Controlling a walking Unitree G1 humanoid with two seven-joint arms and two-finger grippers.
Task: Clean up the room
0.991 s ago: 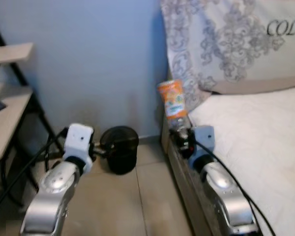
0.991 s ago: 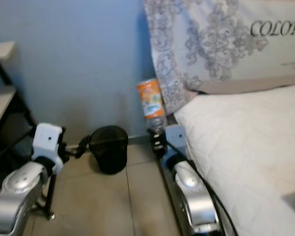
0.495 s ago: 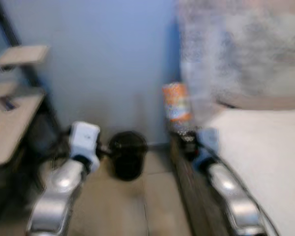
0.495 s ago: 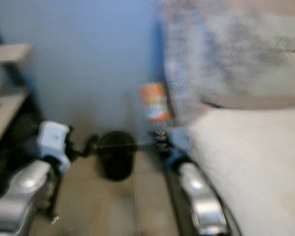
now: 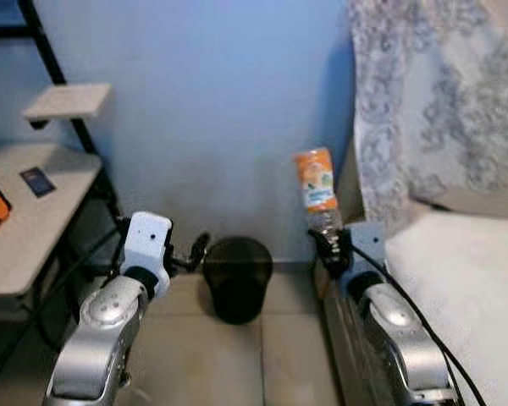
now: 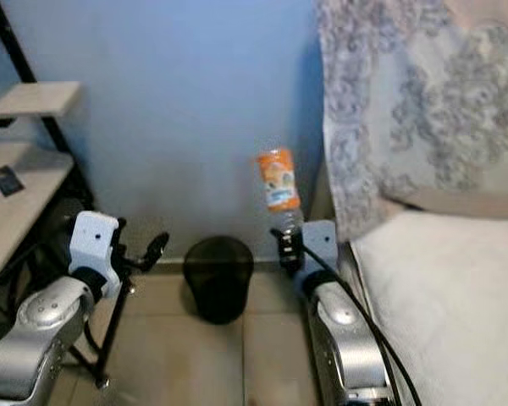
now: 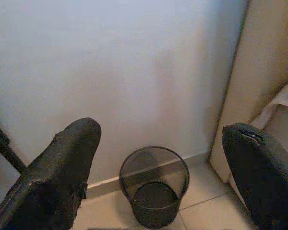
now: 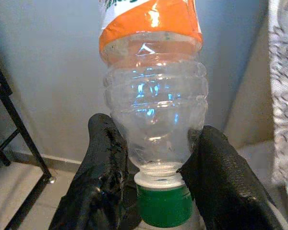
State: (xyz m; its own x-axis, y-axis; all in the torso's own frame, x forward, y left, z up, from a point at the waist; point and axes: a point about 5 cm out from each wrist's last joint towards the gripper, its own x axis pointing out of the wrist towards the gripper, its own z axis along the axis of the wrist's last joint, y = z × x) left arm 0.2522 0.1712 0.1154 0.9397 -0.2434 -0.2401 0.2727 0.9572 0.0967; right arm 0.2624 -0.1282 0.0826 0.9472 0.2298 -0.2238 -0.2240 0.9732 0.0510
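Two grippers: right gripper (image 5: pixel 332 247) pinches inverted bottle (image 5: pixel 317 188) at frame centre, left gripper (image 5: pixel 190 252) spread beside bin (image 5: pixel 237 277)

Bottle (image 8: pixel 153 120): clear glossy ribbed plastic, orange label. Bin (image 7: pixel 154 191): black wire mesh. Bedding (image 5: pixel 466 279): matt white cloth.

The bottle's (image 8: pixel 151 96) orange label is unreadable.

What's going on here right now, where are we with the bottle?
The right claw is shut on a clear plastic bottle with an orange label, held cap-down by its neck beside the bed. The left claw is open and holds nothing. A black mesh bin stands on the floor by the blue wall, between the two arms.
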